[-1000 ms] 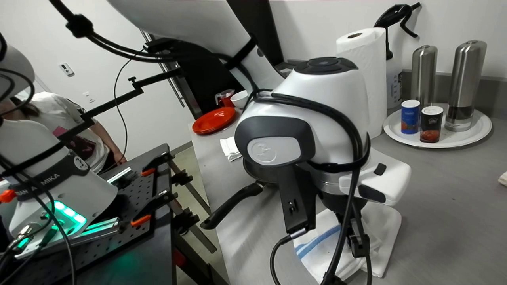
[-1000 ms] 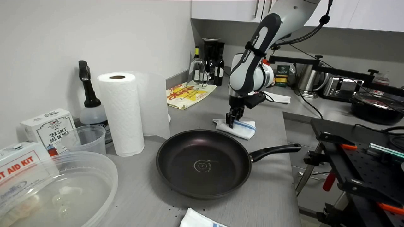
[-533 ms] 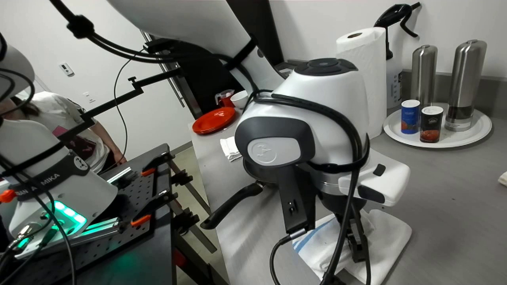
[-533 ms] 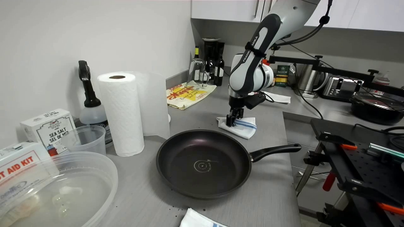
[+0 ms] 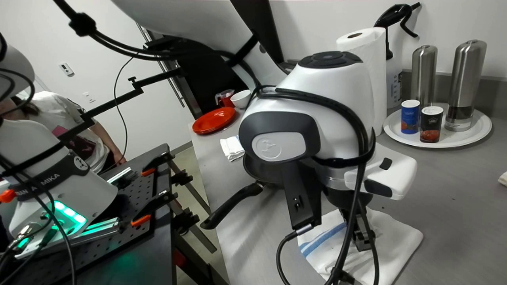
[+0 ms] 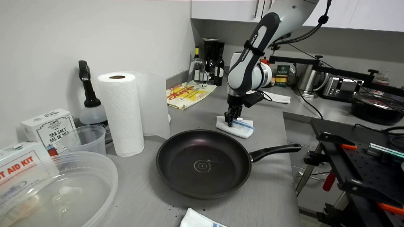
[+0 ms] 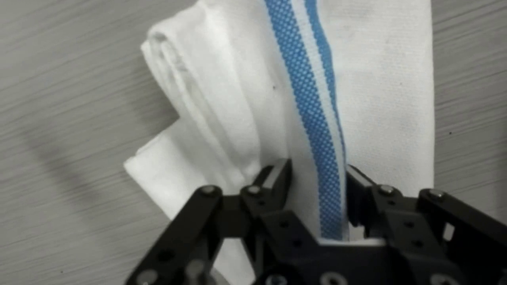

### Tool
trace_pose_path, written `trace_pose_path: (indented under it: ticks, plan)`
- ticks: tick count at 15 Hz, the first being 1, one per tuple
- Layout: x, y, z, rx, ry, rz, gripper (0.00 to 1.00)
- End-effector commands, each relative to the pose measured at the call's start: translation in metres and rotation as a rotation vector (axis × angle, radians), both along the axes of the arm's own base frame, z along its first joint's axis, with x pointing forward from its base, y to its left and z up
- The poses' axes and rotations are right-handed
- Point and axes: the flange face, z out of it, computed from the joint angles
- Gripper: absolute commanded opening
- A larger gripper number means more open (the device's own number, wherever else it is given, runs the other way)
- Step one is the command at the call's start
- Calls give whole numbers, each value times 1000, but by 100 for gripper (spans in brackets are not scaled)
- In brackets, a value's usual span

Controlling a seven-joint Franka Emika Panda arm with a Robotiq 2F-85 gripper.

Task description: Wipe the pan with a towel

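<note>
The gripper (image 7: 318, 190) grasps a fold of the white, blue-striped towel (image 7: 380, 99), its 2 fingers (image 7: 282, 184) on opposite sides, lower center of the wrist view. In an exterior view, the pan (image 6: 202, 176) sits below mid-frame on the countertop (image 6: 268, 195), handle (image 6: 276, 151) pointing right; the towel appears above its upper-right rim.

The claw (image 6: 230, 123) touches the striped towel (image 6: 241, 129) near the pan (image 6: 203, 165)

The mostly white arm (image 5: 328, 83) has black cables (image 5: 362, 136); low in the wrist view, the black gripper (image 7: 318, 184) has shiny screws (image 7: 386, 189).
</note>
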Motion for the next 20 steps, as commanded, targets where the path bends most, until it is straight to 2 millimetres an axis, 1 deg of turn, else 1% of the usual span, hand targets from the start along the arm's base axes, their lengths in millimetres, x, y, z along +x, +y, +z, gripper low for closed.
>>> trace_pose_path:
  ticks: [1, 3, 4, 5, 6, 7, 10, 11, 12, 13, 15, 18, 20]
  plan:
    - [8, 0, 6, 2, 3, -6, 64]
    - [10, -1, 7, 1, 0, -5, 71]
    - [10, -1, 7, 1, -2, -5, 64]
    - [10, -1, 8, 2, -2, -4, 39]
    - [10, -1, 8, 2, -1, -3, 39]
    - [10, -2, 8, 1, -1, -3, 36]
    - [10, -3, 8, -1, 2, -1, 12]
    - [10, -3, 8, -1, 2, -1, 5]
    - [10, -3, 9, -2, 1, -1, 0]
    - [11, -3, 9, -2, 1, -1, 0]
    - [10, -3, 9, -2, 0, -3, 3]
    - [9, -2, 8, 1, 7, -7, 3]
    - [10, 0, 14, 5, 21, -18, 3]
